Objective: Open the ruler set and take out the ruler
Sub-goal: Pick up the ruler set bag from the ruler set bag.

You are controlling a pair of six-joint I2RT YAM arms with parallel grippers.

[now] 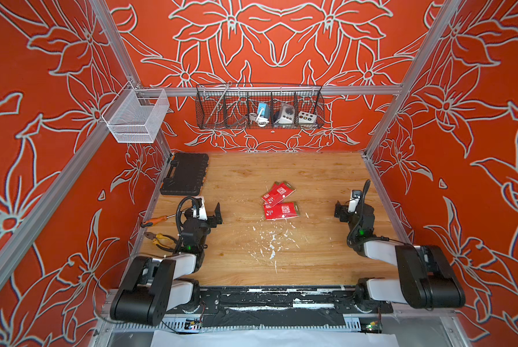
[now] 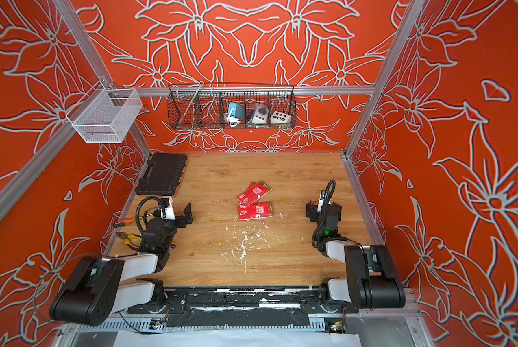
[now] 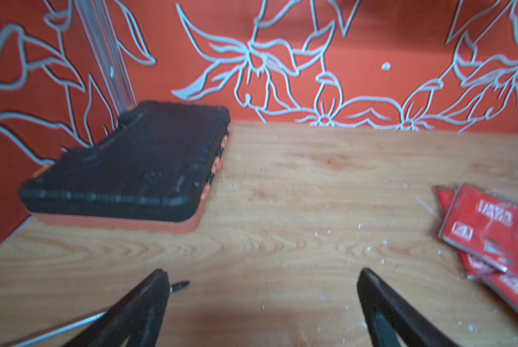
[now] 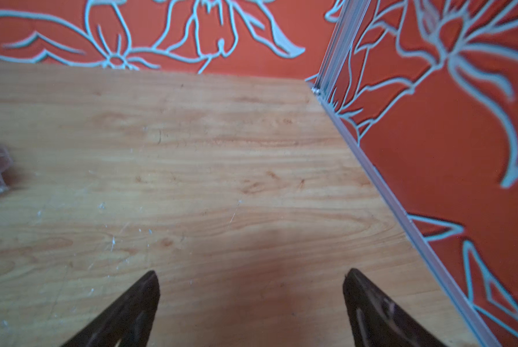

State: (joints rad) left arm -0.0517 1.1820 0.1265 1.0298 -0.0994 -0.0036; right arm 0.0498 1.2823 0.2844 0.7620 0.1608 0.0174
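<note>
The ruler set (image 1: 278,202) (image 2: 254,202) is a small overlapping pile of flat red rectangular packs with white print, in clear plastic sleeves. It lies near the centre of the light wood-grain desk (image 1: 312,174) in both top views.

- The nearer pack (image 1: 280,211) lies flat with its long axis running left to right across the desk.
- The farther pack (image 1: 278,193) lies diagonally, with its far end towards the right rear corner.

The left jaws stand wide apart and empty, left of the pile and well clear of it. The right jaws are likewise spread and empty, over bare desk to the right.
</note>
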